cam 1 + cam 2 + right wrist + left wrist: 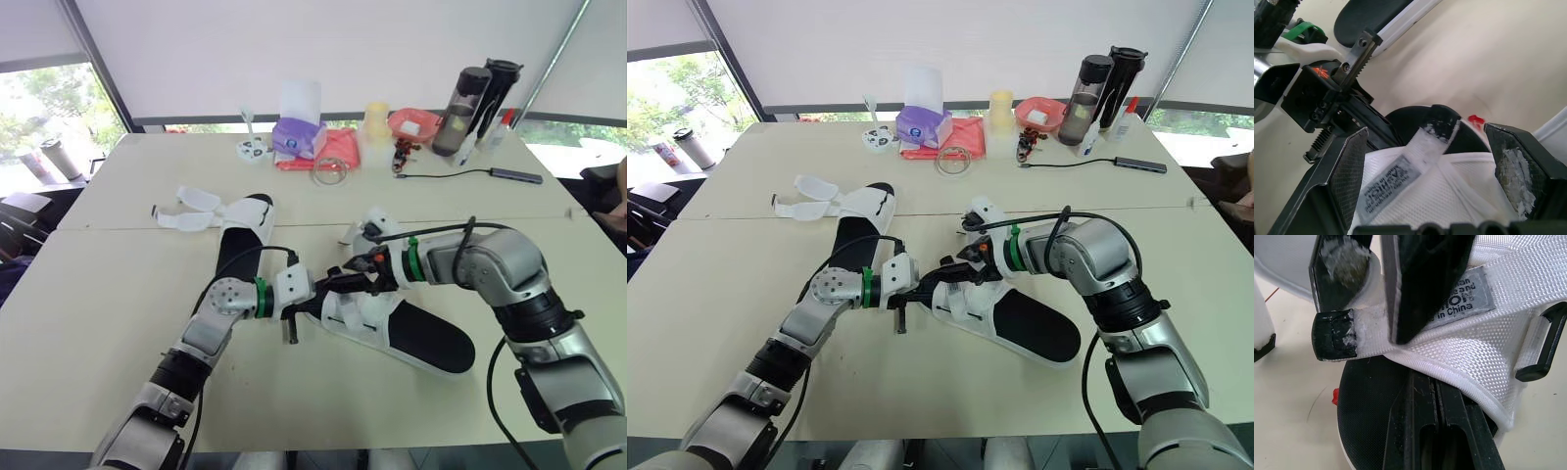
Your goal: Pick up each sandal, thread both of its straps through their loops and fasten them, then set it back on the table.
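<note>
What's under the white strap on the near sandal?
The black footbed shows beneath the strap, and the left hand reaches under it; its fingertips are covered.

Dark bottle (465, 103), tissues (299, 132), perhaps pink cloth (340, 149).

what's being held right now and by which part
The left gripper pinches the near sandal's white strap at its edge; the right gripper is open around the strap's black tip.

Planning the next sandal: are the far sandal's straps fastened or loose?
Loose: the far sandal lies flat on the table, its white straps splayed out sideways, unthreaded.
</note>
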{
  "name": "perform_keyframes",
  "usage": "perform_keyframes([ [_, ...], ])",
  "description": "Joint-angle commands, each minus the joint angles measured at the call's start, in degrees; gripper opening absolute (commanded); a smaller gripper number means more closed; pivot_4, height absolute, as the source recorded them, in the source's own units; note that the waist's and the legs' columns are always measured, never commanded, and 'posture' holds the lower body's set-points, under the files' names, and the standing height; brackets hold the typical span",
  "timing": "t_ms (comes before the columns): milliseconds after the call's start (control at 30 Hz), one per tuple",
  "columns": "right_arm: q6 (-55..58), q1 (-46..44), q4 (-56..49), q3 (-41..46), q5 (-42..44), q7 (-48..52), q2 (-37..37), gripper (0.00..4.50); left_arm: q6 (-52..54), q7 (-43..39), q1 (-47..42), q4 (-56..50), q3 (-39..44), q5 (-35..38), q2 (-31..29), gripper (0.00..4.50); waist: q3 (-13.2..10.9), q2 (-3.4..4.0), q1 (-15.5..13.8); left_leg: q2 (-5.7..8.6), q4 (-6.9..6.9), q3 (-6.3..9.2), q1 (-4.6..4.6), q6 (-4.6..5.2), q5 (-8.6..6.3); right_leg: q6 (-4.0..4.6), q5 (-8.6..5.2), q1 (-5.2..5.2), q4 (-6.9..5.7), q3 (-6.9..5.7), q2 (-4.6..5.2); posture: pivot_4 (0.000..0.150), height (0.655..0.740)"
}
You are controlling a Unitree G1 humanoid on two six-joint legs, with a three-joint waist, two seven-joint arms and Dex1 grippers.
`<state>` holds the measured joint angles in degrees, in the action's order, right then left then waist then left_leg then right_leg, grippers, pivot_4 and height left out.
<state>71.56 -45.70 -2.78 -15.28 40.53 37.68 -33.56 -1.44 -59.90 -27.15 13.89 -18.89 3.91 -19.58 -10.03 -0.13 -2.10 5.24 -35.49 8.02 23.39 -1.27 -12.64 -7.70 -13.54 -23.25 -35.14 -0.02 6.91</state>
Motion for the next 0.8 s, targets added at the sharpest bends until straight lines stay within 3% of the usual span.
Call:
perform_keyframes([
  [33,0.65,-1.08,-0.46,1.01,-0.56,1.24,0.84,2.87,1.76,-1.11,2.88,2.02,-3.52,-2.03,0.05,0.00,0.00,0.00,0.00,0.00,0.00,0.00,0.00,0.00,0.00,0.00,0.00,0.00,0.00,0.00,0.00,0.150,0.7400],
  [200,1.92,-0.93,-0.23,3.71,-0.50,0.96,2.22,0.27,1.51,-0.38,2.73,2.27,-3.36,-2.25,0.07,0.00,0.00,0.01,0.00,0.01,0.00,0.00,0.00,0.00,0.00,0.00,0.00,0.00,-0.03,0.00,0.00,0.150,0.7400],
  [233,2.28,-0.81,-0.28,4.54,-0.31,0.83,2.41,0.07,1.47,-0.31,2.70,2.32,-3.34,-2.26,0.05,0.00,0.00,0.01,0.00,0.01,0.00,0.00,0.00,0.00,0.00,0.00,0.00,0.00,-0.03,0.00,0.00,0.150,0.7400],
  [533,9.07,2.34,-4.39,16.72,3.61,-3.31,5.72,0.07,1.11,-0.10,2.63,2.66,-3.12,-2.27,-0.27,0.00,0.01,0.01,-0.03,0.01,0.00,0.01,-0.01,0.00,0.00,0.00,0.00,-0.01,-0.06,0.00,0.00,0.150,0.7400],
  [800,5.94,10.62,-16.62,40.56,14.65,-10.10,10.65,0.07,1.03,-0.31,2.85,2.61,-3.06,-2.16,-0.55,0.00,0.01,0.02,0.03,0.00,0.00,0.00,-0.02,0.00,0.00,-0.01,0.01,0.01,-0.06,0.02,-0.01,0.150,0.7400],
])
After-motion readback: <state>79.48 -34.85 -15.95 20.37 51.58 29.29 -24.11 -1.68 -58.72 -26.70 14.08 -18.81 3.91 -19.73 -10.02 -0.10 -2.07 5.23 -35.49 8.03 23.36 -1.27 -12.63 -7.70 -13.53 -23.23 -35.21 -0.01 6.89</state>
